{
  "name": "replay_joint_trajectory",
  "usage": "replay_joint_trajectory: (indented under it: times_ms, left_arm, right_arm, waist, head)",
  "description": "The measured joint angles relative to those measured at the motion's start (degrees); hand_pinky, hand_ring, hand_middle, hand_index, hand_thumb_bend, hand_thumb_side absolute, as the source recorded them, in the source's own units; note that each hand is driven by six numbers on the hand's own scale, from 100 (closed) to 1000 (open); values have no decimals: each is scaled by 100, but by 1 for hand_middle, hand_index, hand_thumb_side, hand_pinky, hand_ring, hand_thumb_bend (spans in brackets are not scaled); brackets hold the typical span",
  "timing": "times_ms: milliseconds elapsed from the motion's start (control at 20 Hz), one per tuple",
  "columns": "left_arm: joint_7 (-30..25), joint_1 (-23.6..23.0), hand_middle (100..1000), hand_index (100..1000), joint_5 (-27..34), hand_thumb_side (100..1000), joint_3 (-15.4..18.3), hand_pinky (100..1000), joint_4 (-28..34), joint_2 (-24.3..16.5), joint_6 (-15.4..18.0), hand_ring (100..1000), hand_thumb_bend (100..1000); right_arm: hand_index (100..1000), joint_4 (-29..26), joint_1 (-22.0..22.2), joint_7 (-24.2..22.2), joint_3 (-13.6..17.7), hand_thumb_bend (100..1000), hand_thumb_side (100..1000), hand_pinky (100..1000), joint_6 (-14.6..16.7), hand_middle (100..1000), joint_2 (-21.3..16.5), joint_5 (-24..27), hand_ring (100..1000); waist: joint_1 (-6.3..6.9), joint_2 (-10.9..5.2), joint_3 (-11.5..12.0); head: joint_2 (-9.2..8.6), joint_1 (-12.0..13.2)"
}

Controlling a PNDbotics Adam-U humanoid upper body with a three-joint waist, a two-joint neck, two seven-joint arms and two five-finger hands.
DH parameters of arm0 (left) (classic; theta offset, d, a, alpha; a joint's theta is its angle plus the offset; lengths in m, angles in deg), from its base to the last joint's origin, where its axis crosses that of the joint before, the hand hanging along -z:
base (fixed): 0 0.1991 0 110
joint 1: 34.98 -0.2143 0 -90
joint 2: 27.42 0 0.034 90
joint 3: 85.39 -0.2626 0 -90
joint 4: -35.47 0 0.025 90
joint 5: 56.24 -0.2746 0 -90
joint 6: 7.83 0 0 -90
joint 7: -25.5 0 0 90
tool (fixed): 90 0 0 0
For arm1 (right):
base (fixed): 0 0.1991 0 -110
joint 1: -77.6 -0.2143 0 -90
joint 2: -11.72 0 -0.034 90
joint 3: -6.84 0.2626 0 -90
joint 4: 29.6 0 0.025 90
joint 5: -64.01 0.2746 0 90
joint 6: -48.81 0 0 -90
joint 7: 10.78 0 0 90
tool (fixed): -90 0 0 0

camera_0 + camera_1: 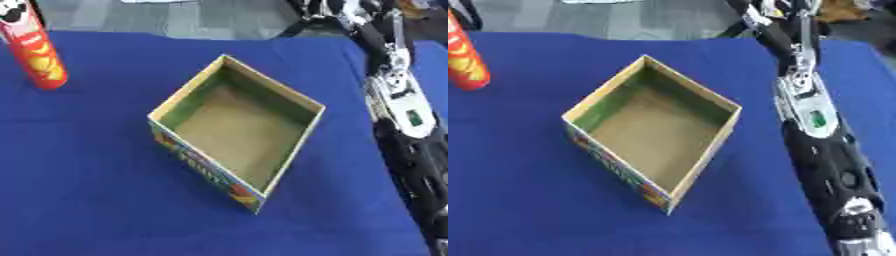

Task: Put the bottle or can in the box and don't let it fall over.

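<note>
We see a blue table [87, 190] filling most of both views, with grey floor [175, 15] beyond its far edge.

Next in size is our right arm [820, 145], black and silver, running down the right side from the upper right corner to the lower right corner and lying over the table's right edge. Its hand [859, 230] seems to sit near the upper right corner, but we cannot tell whether the fingers are straight or curled. Our left hand shows only in part, at the upper left.

The box [188, 95] stands near the middle of the table, turned so one corner points toward us. It is open at the top, with plain brown card inside and bright printed colours on its outer walls. Nothing lies in it.

The can [35, 55], a tall red tube with yellow print, stands upright at the far left of the table, well apart from the box and from the arm. Nothing touches it.
</note>
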Motion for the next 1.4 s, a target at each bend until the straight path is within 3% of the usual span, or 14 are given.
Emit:
replay_joint_trajectory:
  times_ms: [600,1150,1400]
  left_arm:
    - [-28,3,956,924,-1,466,7,822,-53,0,-7,1000,652]
    - [-171,192,965,924,-36,480,-18,829,-172,-7,-85,1000,654]
    - [-313,466,967,926,-31,483,-104,831,-484,-68,-144,1000,651]
  right_arm:
    - [784,-3,1,2,1,748,368,736,1,1000,1,8,954]
    - [784,-4,1,2,1,751,361,736,2,1000,1,47,954]
    - [785,-4,0,0,0,752,360,736,1,1000,1,48,954]
  waist:
    - [6,58,-1]
    - [29,96,-5]
    - [2,96,-7]
  head:
    - [141,54]
    - [126,105]
    - [51,313]
